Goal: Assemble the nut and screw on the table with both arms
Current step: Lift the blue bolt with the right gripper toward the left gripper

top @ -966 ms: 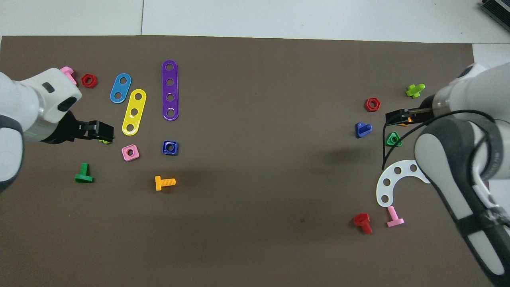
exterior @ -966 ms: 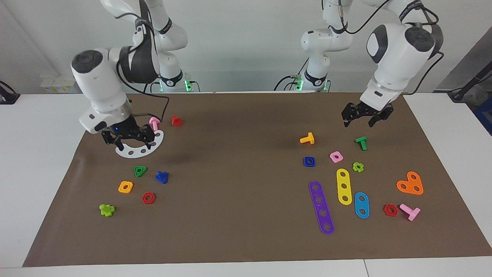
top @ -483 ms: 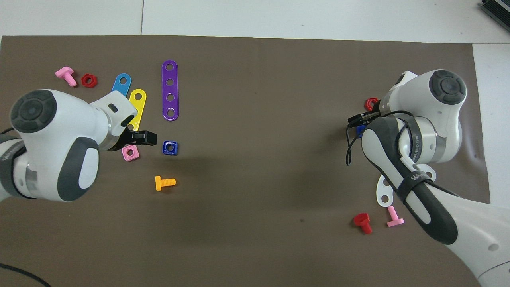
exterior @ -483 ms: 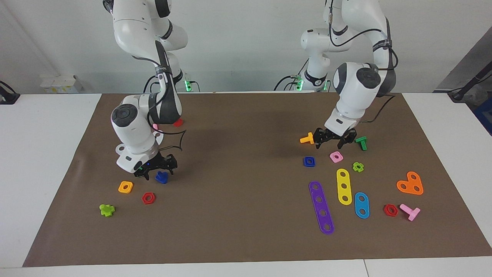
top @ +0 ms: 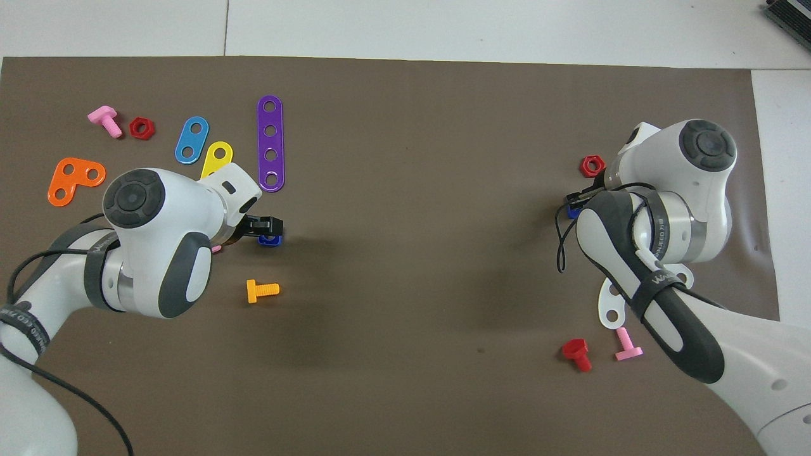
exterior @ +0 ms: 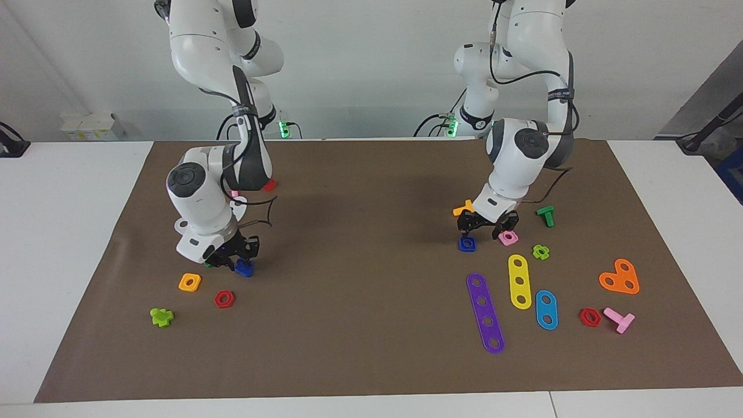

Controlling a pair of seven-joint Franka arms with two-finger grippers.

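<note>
The dark-blue square nut (exterior: 466,244) lies on the brown mat (exterior: 360,325) toward the left arm's end; in the overhead view (top: 271,240) my left gripper half covers it. My left gripper (exterior: 484,228) (top: 269,224) is open and low over the nut and the pink square nut (exterior: 508,237) beside it. The dark-blue screw (exterior: 245,269) lies toward the right arm's end, mostly hidden in the overhead view (top: 572,213). My right gripper (exterior: 234,259) (top: 575,201) is open and low, right at the screw.
An orange screw (exterior: 463,208) and a green screw (exterior: 545,216) lie near the left gripper, with purple (exterior: 485,313), yellow and blue strips farther out. An orange nut (exterior: 190,282) and a red hex nut (exterior: 224,299) lie by the right gripper. A white curved plate (top: 611,304) lies under the right arm.
Both arms have swung in and down: the left gripper from above the green screw to over the blue nut, the right gripper from higher up to the blue screw.
</note>
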